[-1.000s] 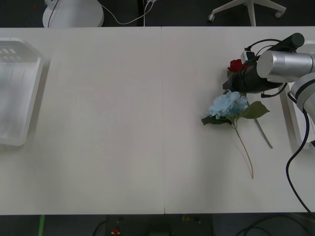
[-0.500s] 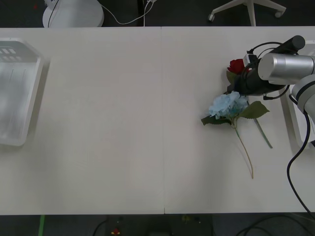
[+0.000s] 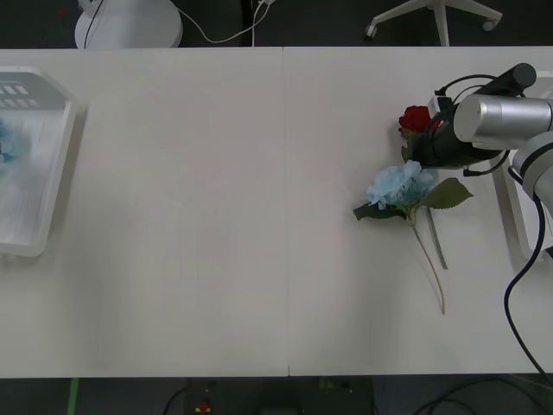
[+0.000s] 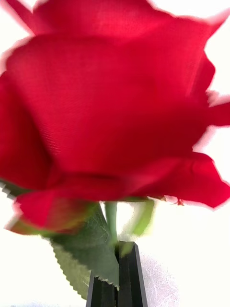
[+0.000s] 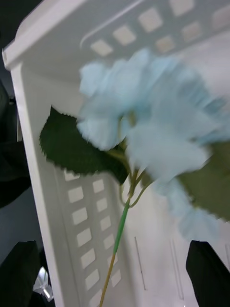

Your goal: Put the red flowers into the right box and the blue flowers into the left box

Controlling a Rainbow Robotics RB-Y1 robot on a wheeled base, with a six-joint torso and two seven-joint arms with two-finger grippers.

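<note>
on your front view the right pincer (image 3: 421, 143) sits over the far right part of the white surface (image 3: 259, 216), its black fingers pressed together on the stem of a red rose (image 3: 415, 118); the bloom stands just beyond the fingertips, toward the far edge; the rose's thin stem (image 3: 436, 242) trails back toward you, passing close beside the blue flower's stem; in the right wrist view the red rose (image 4: 115, 110) looms very close, with the narrow black fingers (image 4: 127, 283) closed on its green stem and a serrated leaf (image 4: 91, 259) lying against them; a pale blue hydrangea cluster (image 3: 401, 184) lies on the surface just beside that pincer, on your near side of it, touching or nearly touching the arm's dark wrist; its green leaves (image 3: 445, 194) spread to either side and its long stem (image 3: 429, 264) runs toward you; the right box (image 3: 517, 220) shows as a white rim at the right edge, partly hidden by the arm; at the far left the left box (image 3: 52, 164) rests on the surface, and a bit of pale blue shows inside it at the picture's edge; in the left wrist view the left pincer (image 5: 115, 268) has its dark fingers (image 5: 208, 273) spread wide at the two corners; a second blue hydrangea cluster (image 5: 153, 129) with a dark green leaf (image 5: 72, 148) lies between and beyond them inside the slotted white left box (image 5: 48, 57), blurred, so you cannot tell whether it rests on the floor of the box.
</note>
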